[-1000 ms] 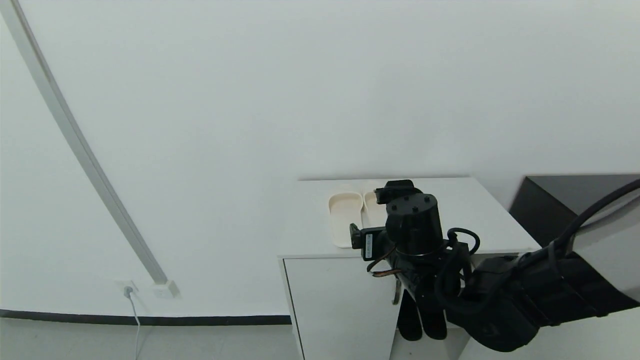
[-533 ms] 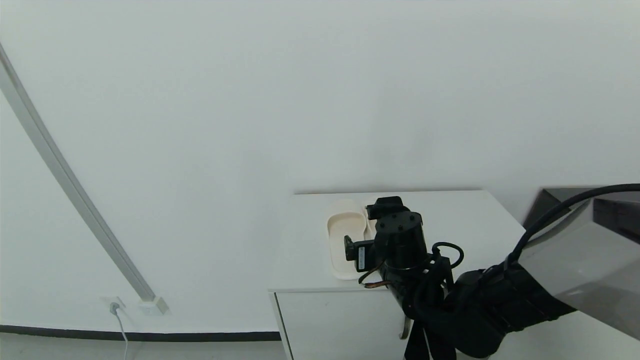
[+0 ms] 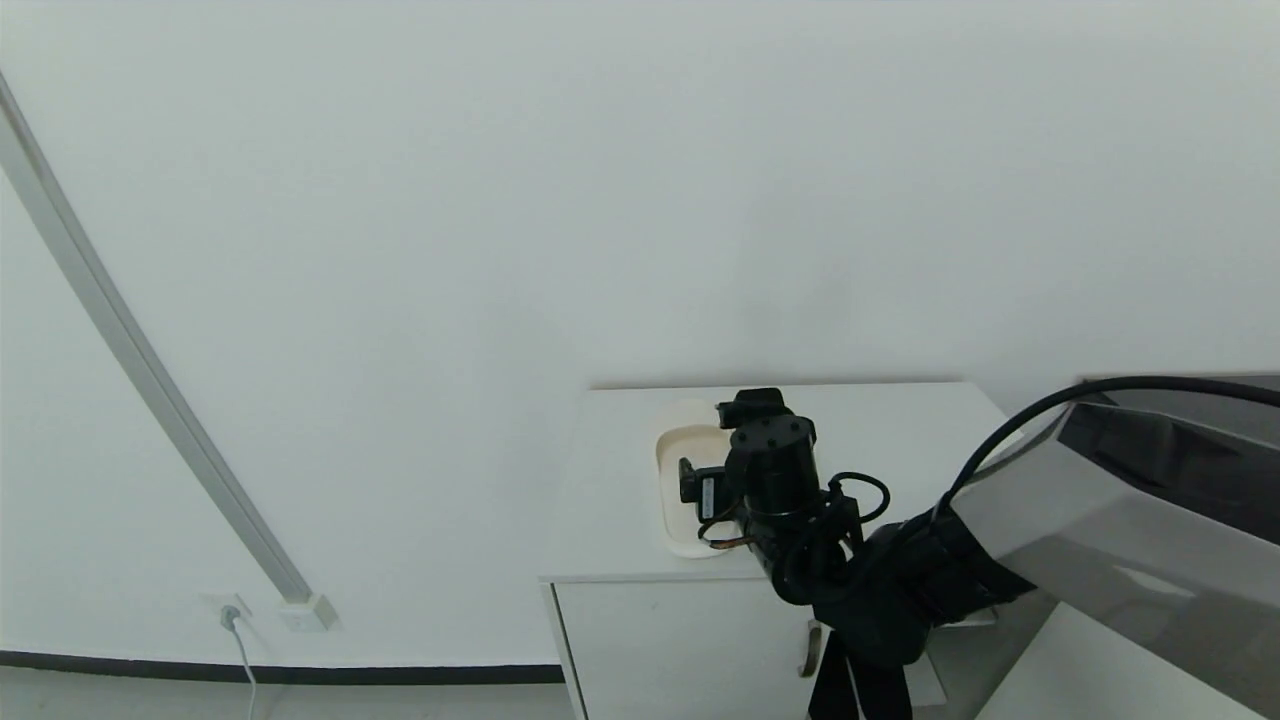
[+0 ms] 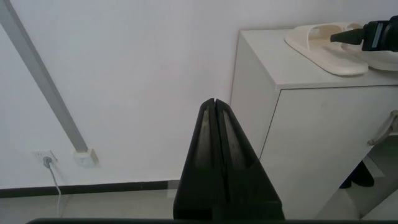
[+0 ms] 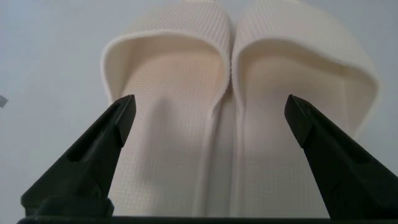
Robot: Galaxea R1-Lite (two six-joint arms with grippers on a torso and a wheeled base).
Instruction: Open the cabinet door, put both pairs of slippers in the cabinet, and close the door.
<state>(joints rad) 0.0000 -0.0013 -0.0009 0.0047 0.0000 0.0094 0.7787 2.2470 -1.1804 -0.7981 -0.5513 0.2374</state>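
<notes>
Cream is the colour of the pair of slippers (image 3: 685, 485) lying side by side on the white cabinet (image 3: 900, 430), towards the left of its top and running from the near edge back towards the wall (image 3: 600, 200). The two touch along their inner edges. The right gripper (image 5: 210, 118) hangs over them from the near side with its jaws spread wide, one black finger (image 5: 115, 121) over each slipper and the inner edges between them; I cannot tell whether the fingers touch the cream surface.

The left gripper (image 4: 214, 109) sits lower, out to the left of the cabinet and apart from it, its two fingers pressed flat together with nothing between them.

On the cabinet's front the left door (image 3: 670, 650) looks flush with the frame, and a pale handle (image 3: 812, 648) shows at its right edge. A grey conduit (image 3: 130, 350) slants down the wall to a wall socket (image 3: 230, 608) near the floor.
</notes>
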